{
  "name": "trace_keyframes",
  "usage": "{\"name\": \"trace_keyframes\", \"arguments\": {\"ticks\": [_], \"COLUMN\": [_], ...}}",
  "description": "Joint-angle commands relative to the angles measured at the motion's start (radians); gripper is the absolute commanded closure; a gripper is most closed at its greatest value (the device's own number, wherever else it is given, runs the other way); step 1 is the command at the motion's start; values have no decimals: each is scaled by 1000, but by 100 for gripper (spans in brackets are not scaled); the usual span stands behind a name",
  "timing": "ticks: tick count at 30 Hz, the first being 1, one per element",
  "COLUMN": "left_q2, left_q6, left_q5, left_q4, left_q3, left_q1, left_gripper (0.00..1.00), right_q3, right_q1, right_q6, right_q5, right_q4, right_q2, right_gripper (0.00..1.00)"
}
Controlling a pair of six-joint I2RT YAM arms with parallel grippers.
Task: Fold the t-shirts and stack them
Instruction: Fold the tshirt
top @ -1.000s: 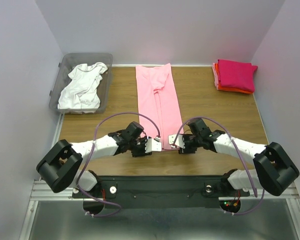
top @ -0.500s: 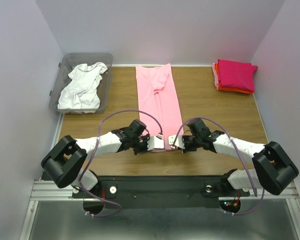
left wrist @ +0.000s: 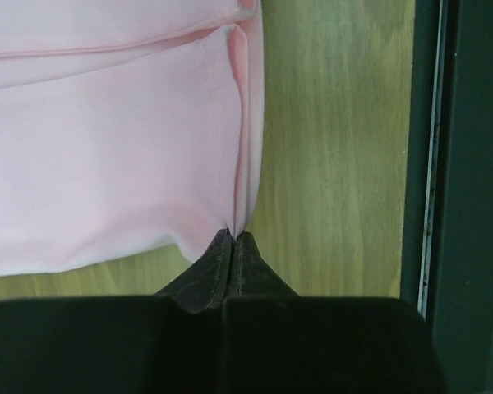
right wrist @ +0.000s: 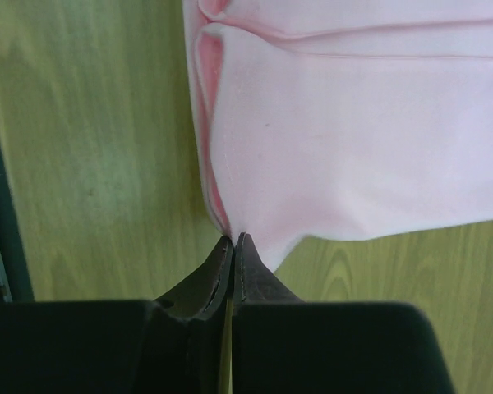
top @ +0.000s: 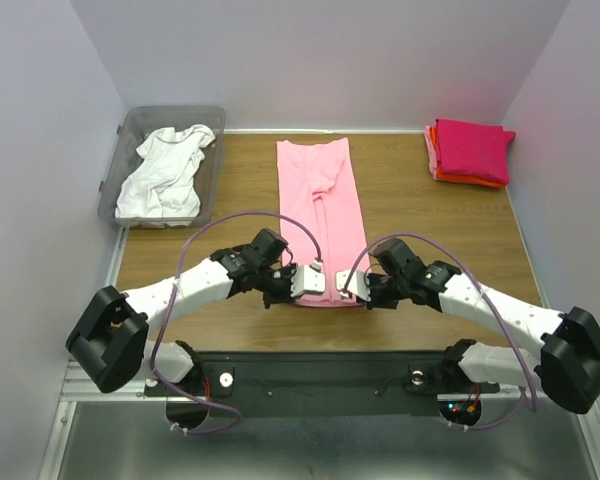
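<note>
bin [top: 175, 111]: white tee [top: 165, 178] | left fingers [left wrist: 220, 256], right fingers [right wrist: 245, 256]: each pinching pink tee [top: 328, 210] corner

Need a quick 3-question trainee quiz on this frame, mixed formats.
1. True or false: the left gripper and right gripper are both shut on the near hem of the light pink t-shirt.
2. Where is the white t-shirt? A) in the grey bin B) flat on the table C) under the pink tee
3. Fill in: the top tee of the folded stack is ____.
Key: 1 true; 2 A; 3 magenta.
</note>
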Motion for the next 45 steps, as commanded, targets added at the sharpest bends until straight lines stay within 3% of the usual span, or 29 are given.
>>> {"name": "trace_keyframes", "arguments": {"ticks": [1,6,19,41,43,45], "left_q2": [-11,47,338,794,811,820], "left_q6": [27,118,306,365,343,317], "left_q5": [67,61,53,64,46,26], "left_q4": [-49,-52,-49,-101,-86,-60], "left_q3": [118,227,513,1009,1028,1037], "left_q1": [93,200,346,484,487,492], "left_gripper": [100,100,100,100,88,66], "right_q3": [107,234,527,1036,1078,1105], "right_q1": [-8,-86,-263,-386,-386,-387], "right_q6": [-8,-82,-242,-294,-286,-262], "right_q5": [94,59,-20,-70,-61,-35], "right_q4": [-12,12,34,34,36,37], "right_q2": [44,156,484,967,1003,1017], "right_gripper": [99,99,99,99,92,67]}}
